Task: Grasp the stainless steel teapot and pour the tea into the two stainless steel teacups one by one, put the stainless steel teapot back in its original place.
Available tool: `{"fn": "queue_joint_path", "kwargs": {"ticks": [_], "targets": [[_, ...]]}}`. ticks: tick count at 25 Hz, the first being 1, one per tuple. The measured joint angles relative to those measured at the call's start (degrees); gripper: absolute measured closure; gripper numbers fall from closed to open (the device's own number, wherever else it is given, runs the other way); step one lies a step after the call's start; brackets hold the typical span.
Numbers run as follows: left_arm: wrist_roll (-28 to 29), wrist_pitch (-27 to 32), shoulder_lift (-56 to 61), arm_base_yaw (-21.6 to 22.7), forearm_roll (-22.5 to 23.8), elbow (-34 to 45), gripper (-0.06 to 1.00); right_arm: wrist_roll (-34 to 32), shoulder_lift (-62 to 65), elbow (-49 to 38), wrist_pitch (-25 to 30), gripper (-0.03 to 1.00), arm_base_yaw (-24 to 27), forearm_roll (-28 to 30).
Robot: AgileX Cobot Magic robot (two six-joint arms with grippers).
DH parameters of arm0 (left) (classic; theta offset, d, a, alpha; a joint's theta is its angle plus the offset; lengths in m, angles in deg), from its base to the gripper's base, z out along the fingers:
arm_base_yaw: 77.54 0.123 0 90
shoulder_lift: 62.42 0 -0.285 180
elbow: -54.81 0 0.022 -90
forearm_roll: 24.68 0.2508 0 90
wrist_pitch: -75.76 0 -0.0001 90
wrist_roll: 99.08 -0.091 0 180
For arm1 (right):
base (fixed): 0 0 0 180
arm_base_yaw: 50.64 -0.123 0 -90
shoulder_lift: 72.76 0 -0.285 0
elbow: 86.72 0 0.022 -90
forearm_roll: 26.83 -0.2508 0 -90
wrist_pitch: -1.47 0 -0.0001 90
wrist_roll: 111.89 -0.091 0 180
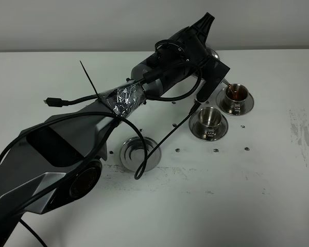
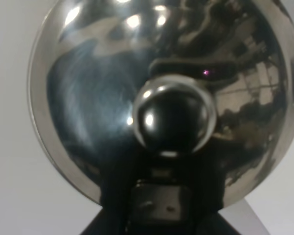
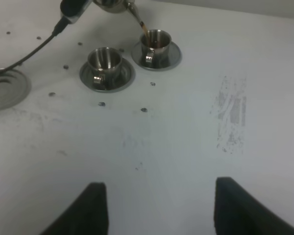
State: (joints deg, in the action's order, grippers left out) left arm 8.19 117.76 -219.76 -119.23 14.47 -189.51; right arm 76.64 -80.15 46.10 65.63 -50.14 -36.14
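Stainless steel teapot point(image 2: 88, 98) hung tilted in the clenched left gripper point(image 2: 159, 196), its spout point(image 3: 136, 18) running brown tea into the teacup point(image 3: 157, 41) farther from the round steel disc point(image 3: 5, 88), beside the other teacup point(image 3: 104, 59), while the right gripper point(image 3: 159, 210) stood released.

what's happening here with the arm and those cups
The left arm holds the stainless steel teapot tipped, pouring tea into the farther teacup, which shows brown liquid. The nearer teacup looks empty. The round steel disc sits bare. The right pincer hangs open over the table, away from the cups.
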Motion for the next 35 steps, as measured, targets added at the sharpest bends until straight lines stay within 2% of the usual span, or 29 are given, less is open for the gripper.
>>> {"fn": "queue_joint_path", "kwargs": {"ticks": [35], "targets": [[-0.11,-2.07,0.0,0.0,0.46,0.0,0.77,-0.05,0.0,0.0,0.0,0.5,0.0,0.05]]}}
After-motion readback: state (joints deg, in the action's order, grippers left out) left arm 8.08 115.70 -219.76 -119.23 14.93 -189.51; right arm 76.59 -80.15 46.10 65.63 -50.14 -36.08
